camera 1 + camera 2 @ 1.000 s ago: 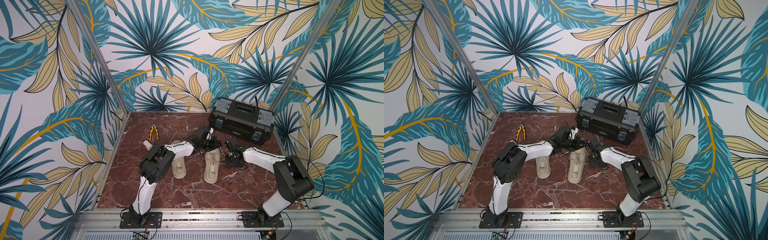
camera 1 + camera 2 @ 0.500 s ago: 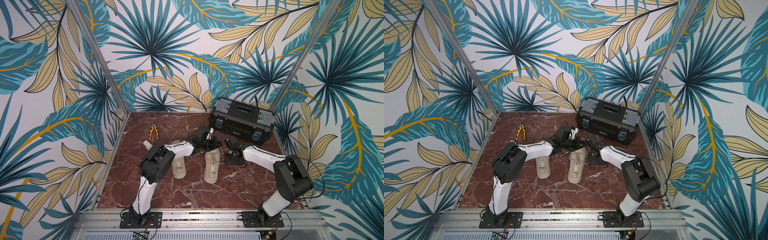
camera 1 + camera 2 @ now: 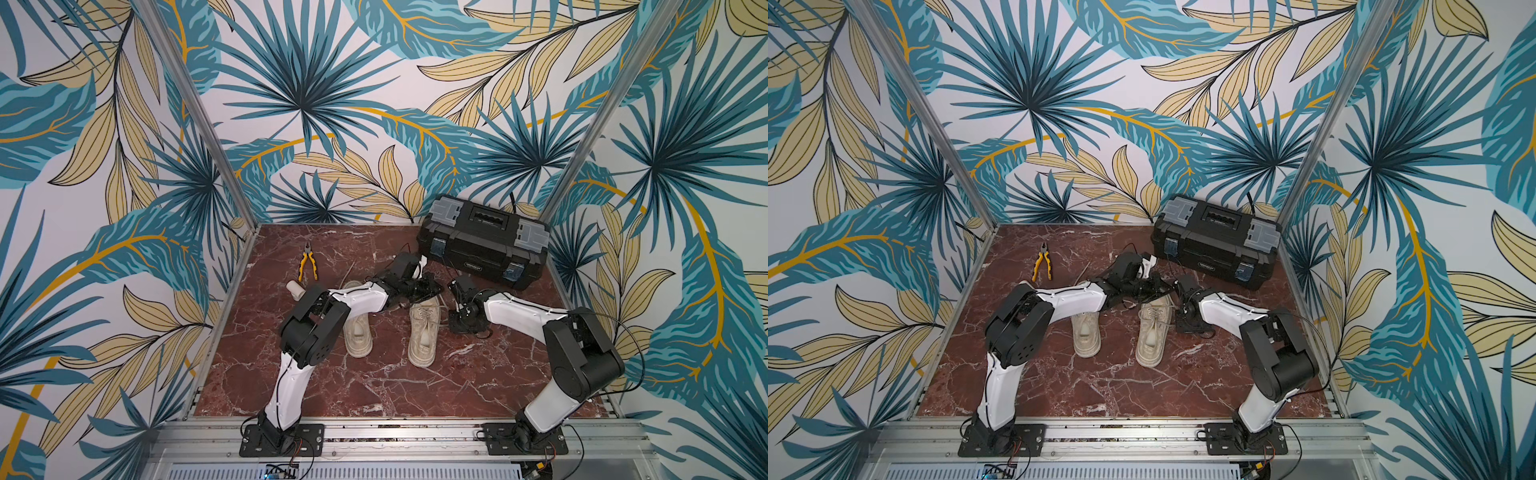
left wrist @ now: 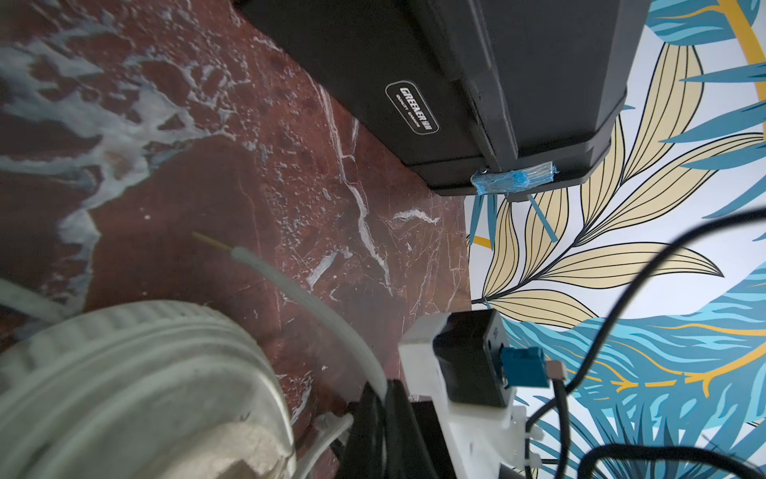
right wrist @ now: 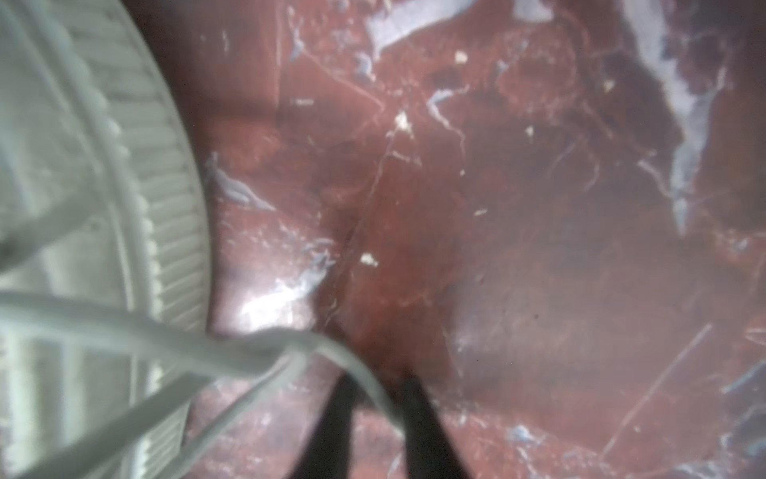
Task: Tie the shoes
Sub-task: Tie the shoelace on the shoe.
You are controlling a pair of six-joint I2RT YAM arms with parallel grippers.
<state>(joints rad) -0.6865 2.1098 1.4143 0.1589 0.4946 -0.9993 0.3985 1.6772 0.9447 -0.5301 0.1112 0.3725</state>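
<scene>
Yellow-handled pliers [image 3: 307,266] lie far left on the red marble table [image 3: 374,386]. The left shoe [image 3: 358,336] stands near the centre, its far half hidden under the left arm [image 3: 357,297]. The left gripper [image 4: 383,390] hangs over the far end of the right shoe [image 3: 424,332], jaws pressed together on a lace end [image 4: 257,263]. Just right of that shoe, the right gripper [image 5: 379,385] points down. A lace strand [image 5: 124,321] runs between its dark fingers [image 5: 422,419], but blur hides whether they pinch it. A black toolbox [image 3: 482,245] sits far right.
</scene>
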